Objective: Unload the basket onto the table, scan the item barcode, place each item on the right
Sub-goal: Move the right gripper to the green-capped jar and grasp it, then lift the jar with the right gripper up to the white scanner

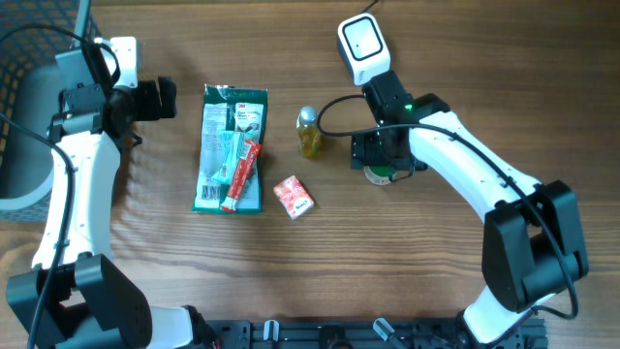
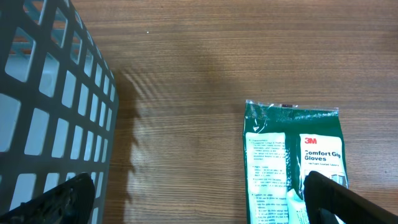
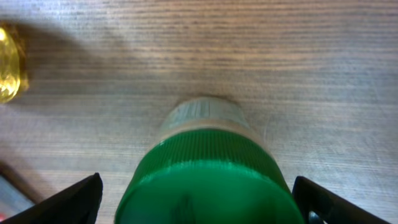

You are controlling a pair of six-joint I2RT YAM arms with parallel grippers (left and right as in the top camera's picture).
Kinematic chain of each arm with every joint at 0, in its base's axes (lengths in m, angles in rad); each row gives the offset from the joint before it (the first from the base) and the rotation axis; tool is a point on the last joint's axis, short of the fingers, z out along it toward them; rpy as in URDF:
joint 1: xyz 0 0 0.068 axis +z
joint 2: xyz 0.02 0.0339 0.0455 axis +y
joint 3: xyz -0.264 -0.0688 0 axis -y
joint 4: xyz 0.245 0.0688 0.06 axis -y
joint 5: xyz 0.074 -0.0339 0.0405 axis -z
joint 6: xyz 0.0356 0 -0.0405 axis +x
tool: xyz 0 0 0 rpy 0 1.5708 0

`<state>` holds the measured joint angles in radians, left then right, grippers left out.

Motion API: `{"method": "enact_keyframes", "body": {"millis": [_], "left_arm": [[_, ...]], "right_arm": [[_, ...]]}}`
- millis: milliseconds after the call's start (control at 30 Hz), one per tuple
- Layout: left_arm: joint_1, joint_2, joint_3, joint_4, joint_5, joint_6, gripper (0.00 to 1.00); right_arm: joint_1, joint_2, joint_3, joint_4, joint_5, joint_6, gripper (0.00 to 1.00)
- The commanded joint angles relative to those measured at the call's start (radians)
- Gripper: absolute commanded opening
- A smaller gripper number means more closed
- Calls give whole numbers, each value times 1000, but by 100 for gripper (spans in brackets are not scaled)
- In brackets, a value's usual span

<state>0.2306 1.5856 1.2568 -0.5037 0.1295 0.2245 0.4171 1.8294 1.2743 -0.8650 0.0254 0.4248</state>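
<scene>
A jar with a green ribbed lid [image 3: 205, 180] stands on the wooden table, and my right gripper [image 3: 199, 199] is open around it, one dark fingertip on each side, a gap showing at both. From overhead the jar [image 1: 389, 174] peeks out beneath that gripper [image 1: 383, 160]. A white handheld scanner [image 1: 363, 44] lies just behind the right arm. My left gripper [image 2: 199, 208] is open and holds nothing, hovering at the top left [image 1: 160, 97] beside the green 3M gloves pack [image 2: 292, 162].
The gloves pack [image 1: 232, 145] has a red tube [image 1: 242, 174] lying on it. A small red box [image 1: 294, 197] and a yellow bottle [image 1: 309, 131] sit mid-table. A dark wire basket [image 2: 50, 93] stands at the far left [image 1: 19, 58].
</scene>
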Motion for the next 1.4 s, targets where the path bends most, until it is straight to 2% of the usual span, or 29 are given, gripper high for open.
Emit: {"method": "enact_keyframes", "body": {"millis": [0, 167, 233, 333, 400, 533, 633, 733, 1000, 1200, 1367], "left_arm": [[3, -13, 13, 2, 12, 15, 100], [3, -13, 13, 2, 12, 15, 100], [3, -13, 13, 2, 12, 15, 100], [3, -13, 13, 2, 12, 15, 100], [3, -13, 13, 2, 12, 15, 100], [2, -13, 13, 2, 11, 15, 100], [3, -13, 13, 2, 12, 15, 100], [3, -13, 13, 2, 12, 15, 100], [3, -13, 13, 2, 12, 15, 100], [3, -13, 13, 2, 11, 15, 100], [3, -13, 13, 2, 12, 15, 100]], "right_arm": [[0, 15, -48, 38, 51, -6, 96], [0, 15, -56, 50, 75, -39, 92], [0, 15, -58, 47, 75, -121, 78], [0, 15, -58, 35, 75, -162, 67], [0, 15, -58, 26, 75, -163, 68], [0, 15, -58, 36, 87, -163, 89], [0, 15, -59, 49, 86, -160, 89], [0, 15, -59, 50, 85, -158, 83], [0, 15, -92, 72, 85, -155, 81], [-1, 12, -77, 49, 82, -157, 67], [-3, -55, 88, -105, 90, -191, 53]]}}
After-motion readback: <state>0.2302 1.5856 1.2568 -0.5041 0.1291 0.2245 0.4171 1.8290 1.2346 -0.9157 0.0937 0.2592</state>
